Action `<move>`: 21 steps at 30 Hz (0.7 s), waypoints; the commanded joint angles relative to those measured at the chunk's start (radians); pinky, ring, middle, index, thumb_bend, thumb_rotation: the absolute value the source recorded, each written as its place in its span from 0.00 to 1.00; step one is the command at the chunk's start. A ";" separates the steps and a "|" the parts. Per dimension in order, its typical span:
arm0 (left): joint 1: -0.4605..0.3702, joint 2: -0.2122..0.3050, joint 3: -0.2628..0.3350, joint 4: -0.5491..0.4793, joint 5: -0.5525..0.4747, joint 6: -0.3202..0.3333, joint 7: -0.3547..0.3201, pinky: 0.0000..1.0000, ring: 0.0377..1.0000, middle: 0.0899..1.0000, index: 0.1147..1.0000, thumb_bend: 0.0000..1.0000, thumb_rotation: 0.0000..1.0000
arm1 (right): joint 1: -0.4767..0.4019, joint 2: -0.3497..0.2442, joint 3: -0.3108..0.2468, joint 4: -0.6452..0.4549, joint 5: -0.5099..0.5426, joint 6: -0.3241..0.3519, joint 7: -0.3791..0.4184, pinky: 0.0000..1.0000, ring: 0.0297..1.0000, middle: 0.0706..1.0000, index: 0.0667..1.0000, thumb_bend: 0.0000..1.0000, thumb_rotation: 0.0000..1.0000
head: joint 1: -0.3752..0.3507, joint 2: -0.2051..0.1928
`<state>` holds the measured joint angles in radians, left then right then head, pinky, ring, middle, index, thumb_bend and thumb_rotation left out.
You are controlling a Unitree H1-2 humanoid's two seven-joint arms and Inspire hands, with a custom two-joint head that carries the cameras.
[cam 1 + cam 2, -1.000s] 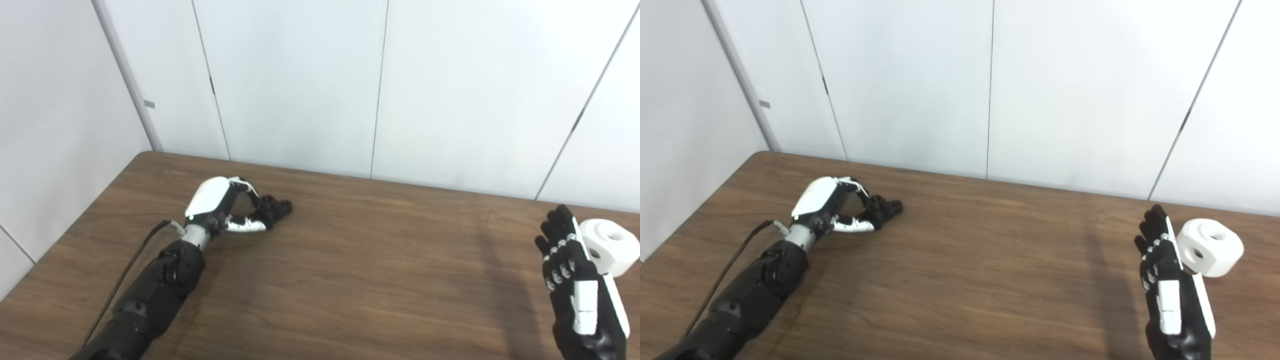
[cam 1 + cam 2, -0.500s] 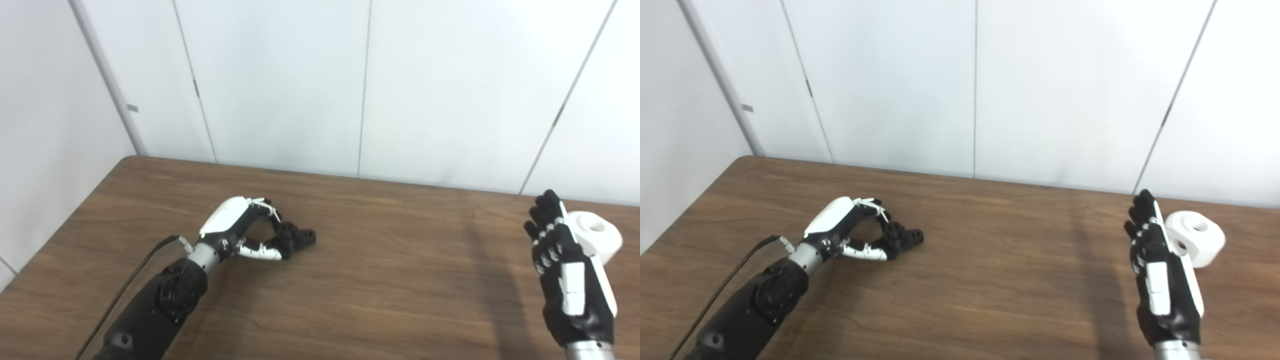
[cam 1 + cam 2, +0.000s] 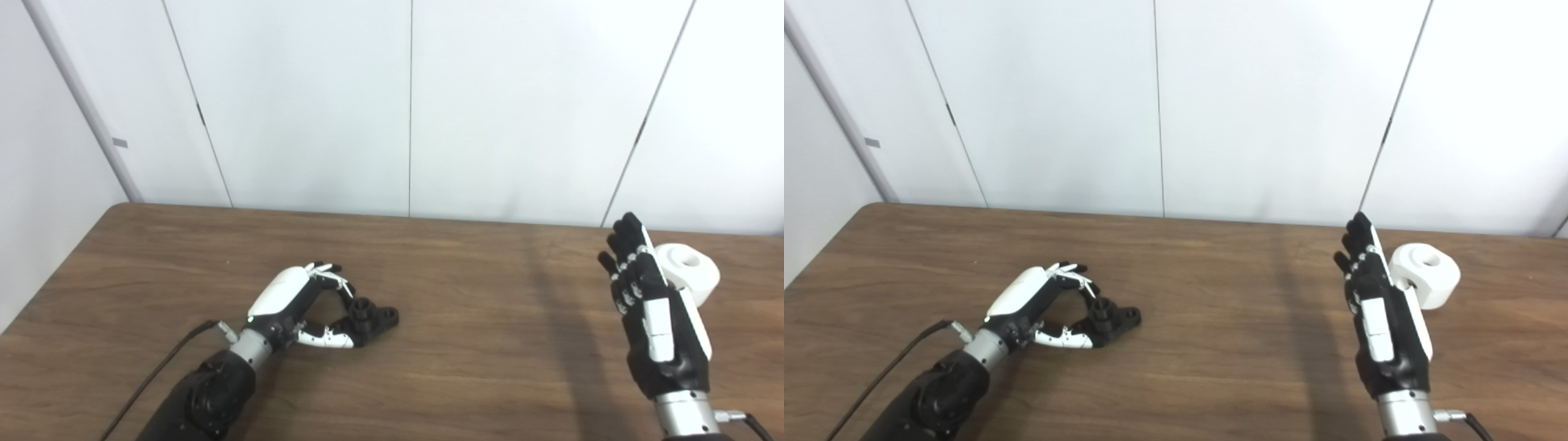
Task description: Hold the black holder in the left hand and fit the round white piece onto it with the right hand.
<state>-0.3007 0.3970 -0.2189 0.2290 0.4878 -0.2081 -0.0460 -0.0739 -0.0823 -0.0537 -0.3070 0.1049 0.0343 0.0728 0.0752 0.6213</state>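
Observation:
The black holder (image 3: 375,316) lies on the brown table (image 3: 478,343), left of centre, with a short round post standing up from it. My left hand (image 3: 293,303) rests on the table beside it, fingers above and thumb below closed on the post end. The round white piece (image 3: 692,274) with a hole in its top sits on the table at the far right. My right hand (image 3: 650,318) stands upright just left of the white piece, fingers straight and apart, palm facing away from it, holding nothing. The hand hides the piece's left side.
White wall panels (image 3: 410,104) rise right behind the table's far edge. The table's left edge (image 3: 55,275) runs close to a side wall. A black cable (image 3: 165,367) trails along my left forearm.
The camera has swung, shifting the whole picture. My left hand and the black holder have come nearer and toward the table's centre. My right hand stays open beside the white piece.

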 commanded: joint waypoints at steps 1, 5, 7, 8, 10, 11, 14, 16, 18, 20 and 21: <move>-0.014 -0.004 -0.004 -0.028 0.008 -0.029 0.009 1.00 0.92 0.69 0.42 0.52 0.05 | -0.021 0.006 0.005 -0.036 -0.001 -0.021 -0.004 0.97 1.00 1.00 1.00 0.70 0.92 | -0.011 0.003; -0.014 -0.025 -0.009 -0.017 0.009 -0.052 0.013 1.00 0.95 0.71 0.41 0.52 0.05 | -0.015 0.010 0.013 -0.054 -0.019 -0.013 -0.008 0.98 1.00 1.00 1.00 0.69 0.94 | -0.039 0.006; -0.016 -0.031 -0.017 -0.015 0.012 -0.063 0.006 1.00 0.96 0.72 0.41 0.52 0.05 | -0.012 0.014 0.015 -0.061 -0.034 -0.010 -0.016 0.98 1.00 1.00 1.00 0.68 0.94 | -0.053 0.005; -0.017 -0.032 -0.020 -0.014 0.013 -0.067 0.002 1.00 0.97 0.73 0.41 0.52 0.05 | -0.011 0.016 0.015 -0.063 -0.042 -0.011 -0.019 0.98 1.00 1.00 0.99 0.68 0.94 | -0.058 0.005; -0.018 -0.036 -0.031 -0.018 0.017 -0.071 -0.008 1.00 0.98 0.74 0.41 0.52 0.05 | -0.009 0.021 0.017 -0.069 -0.057 -0.009 -0.028 0.97 1.00 1.00 0.99 0.68 0.95 | -0.075 0.008; -0.019 -0.037 -0.034 -0.019 0.018 -0.072 -0.011 1.00 0.98 0.74 0.41 0.52 0.05 | -0.008 0.024 0.018 -0.071 -0.062 -0.009 -0.031 0.97 1.00 1.00 0.99 0.68 0.95 | -0.078 0.008; -0.020 -0.042 -0.047 -0.024 0.023 -0.075 -0.026 1.00 0.99 0.75 0.41 0.52 0.05 | -0.003 0.034 0.020 -0.078 -0.077 -0.013 -0.041 0.95 0.99 1.00 0.98 0.69 0.95 | -0.097 0.009; -0.019 -0.048 -0.052 -0.022 0.022 -0.079 -0.028 1.00 0.99 0.75 0.41 0.52 0.05 | 0.002 0.038 0.022 -0.086 -0.082 -0.007 -0.046 0.94 0.99 1.00 0.98 0.71 0.94 | -0.112 0.011; -0.020 -0.053 -0.053 -0.016 0.021 -0.083 -0.026 1.00 0.99 0.74 0.41 0.52 0.05 | 0.003 0.038 0.023 -0.100 -0.086 0.003 -0.047 0.95 0.99 1.00 0.98 0.71 0.95 | -0.126 0.013; -0.023 -0.055 -0.054 -0.006 0.024 -0.092 -0.023 1.00 0.98 0.74 0.41 0.52 0.05 | 0.004 0.040 0.023 -0.113 -0.091 0.013 -0.050 0.96 1.00 1.00 0.98 0.71 0.95 | -0.140 0.014; -0.024 -0.056 -0.055 0.001 0.024 -0.099 -0.021 1.00 0.98 0.74 0.41 0.52 0.05 | 0.004 0.043 0.022 -0.120 -0.090 0.016 -0.052 0.96 1.00 1.00 0.99 0.72 0.96 | -0.150 0.014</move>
<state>-0.2981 0.3329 -0.2719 0.2323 0.5050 -0.2892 -0.0661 -0.0493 -0.0476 -0.0322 -0.3859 0.0167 0.0612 0.0312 -0.0750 0.6351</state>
